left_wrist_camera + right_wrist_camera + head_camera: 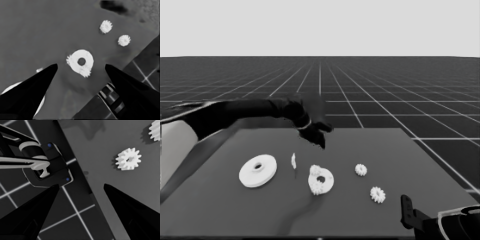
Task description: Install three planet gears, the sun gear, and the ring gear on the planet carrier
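The smaller round part [328, 181] lies mid-table with two small gears on its rim, one on the far side [315, 170] and one on the near side [318, 188]. In the left wrist view, that part [88, 58] carries the same gears [70, 59] [85, 71]. My left gripper [320, 140] hangs open and empty above the table, just beyond the part [81, 65]. Two more gears [361, 170] [377, 194] lie loose to the right. The larger round part [258, 171] rests to the left. My right gripper [406, 210] waits open at the near right corner [81, 185].
A thin white piece [293, 160] stands between the two round parts. The right wrist view shows the nearer loose gear [128, 158], the table's edge, the floor grid and dark machinery with blue lights [47, 165].
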You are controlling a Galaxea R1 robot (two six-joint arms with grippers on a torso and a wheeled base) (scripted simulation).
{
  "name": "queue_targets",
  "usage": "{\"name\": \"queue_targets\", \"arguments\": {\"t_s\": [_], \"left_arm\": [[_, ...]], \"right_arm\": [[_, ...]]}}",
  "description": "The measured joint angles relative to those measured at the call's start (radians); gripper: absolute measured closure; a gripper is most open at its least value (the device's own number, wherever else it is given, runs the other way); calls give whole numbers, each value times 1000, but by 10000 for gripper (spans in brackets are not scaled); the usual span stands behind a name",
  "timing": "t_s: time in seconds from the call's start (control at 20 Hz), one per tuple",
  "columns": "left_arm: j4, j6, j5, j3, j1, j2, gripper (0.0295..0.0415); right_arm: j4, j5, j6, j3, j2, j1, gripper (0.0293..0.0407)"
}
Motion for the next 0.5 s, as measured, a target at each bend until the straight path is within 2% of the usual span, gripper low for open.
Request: {"name": "queue_targets", "arguments": {"t_s": [0.05, 0.1, 0.15, 0.25, 0.45, 0.5], "left_arm": [[85, 438, -224, 395, -35, -392, 296], [135, 702, -355, 623, -56, -670, 311], [165, 857, -432, 760, -69, -827, 319], [192, 1003, -505, 889, -81, -967, 325], [205, 1070, -538, 948, -87, -1030, 326], [206, 1074, -540, 952, -87, -1033, 326]], "right_arm": [[0, 0, 0, 0, 0, 0, 315], [0, 0, 0, 0, 0, 0, 315], [0, 0, 0, 0, 0, 0, 315], [0, 0, 0, 0, 0, 0, 315], [0, 0, 0, 0, 0, 0, 315], [479, -275, 437, -208, 259, 366, 302]]}}
